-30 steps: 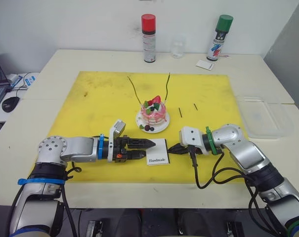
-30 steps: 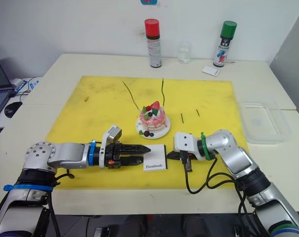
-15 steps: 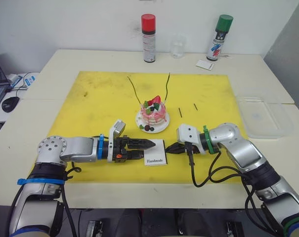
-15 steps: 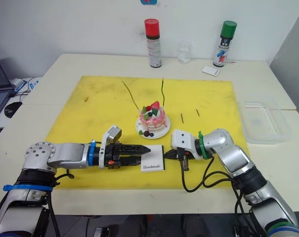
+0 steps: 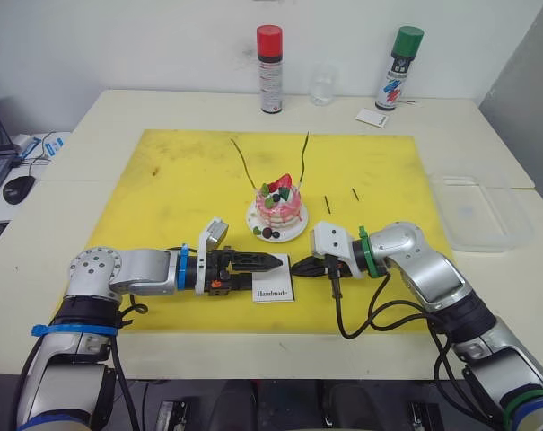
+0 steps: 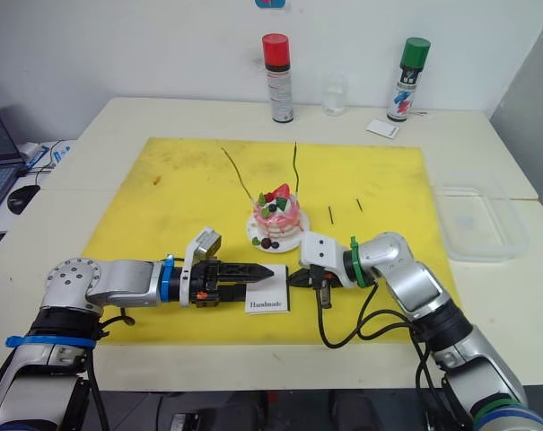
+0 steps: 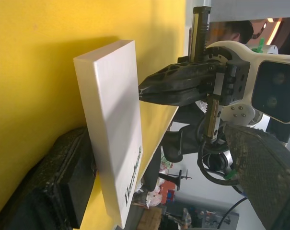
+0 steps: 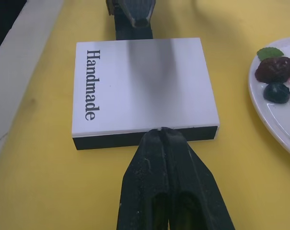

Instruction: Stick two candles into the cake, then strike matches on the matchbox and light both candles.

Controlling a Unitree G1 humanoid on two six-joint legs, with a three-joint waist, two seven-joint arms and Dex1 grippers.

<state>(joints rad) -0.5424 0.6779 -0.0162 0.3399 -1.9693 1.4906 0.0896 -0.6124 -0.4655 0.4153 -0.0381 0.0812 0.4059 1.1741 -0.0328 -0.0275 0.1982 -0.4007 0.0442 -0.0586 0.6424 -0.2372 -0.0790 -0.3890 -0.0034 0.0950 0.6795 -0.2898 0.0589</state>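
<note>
White walls back a cream table (image 5: 91, 117) covered by a yellow mat (image 5: 163, 189). Near the mat's middle sits the cake (image 5: 280, 205) on its small white plate (image 5: 293, 232), with 2 green candles (image 5: 245, 167) already standing in it, leaning apart. 2 short dark matches (image 5: 327, 205) lie on the mat just to the right of the cake. The matchbox (image 5: 274, 278) lies with its left end over the left gripper's lower finger, in front of the cake, between the 2 grippers. The right gripper (image 5: 298, 267) has its fingers pressed together, their tips touching the box's dark striking edge, as the right wrist view shows. The left gripper (image 5: 273, 262) points at the box from the opposite side, its fingers parted on either side of the box's end without gripping it. At the table's far edge stand a red-capped spray can (image 5: 270, 70), a green-capped spray can (image 5: 398, 69), a clear glass (image 5: 321, 88) and a small white card (image 5: 372, 118). A clear plastic tray (image 5: 477, 214) rests to the right.
</note>
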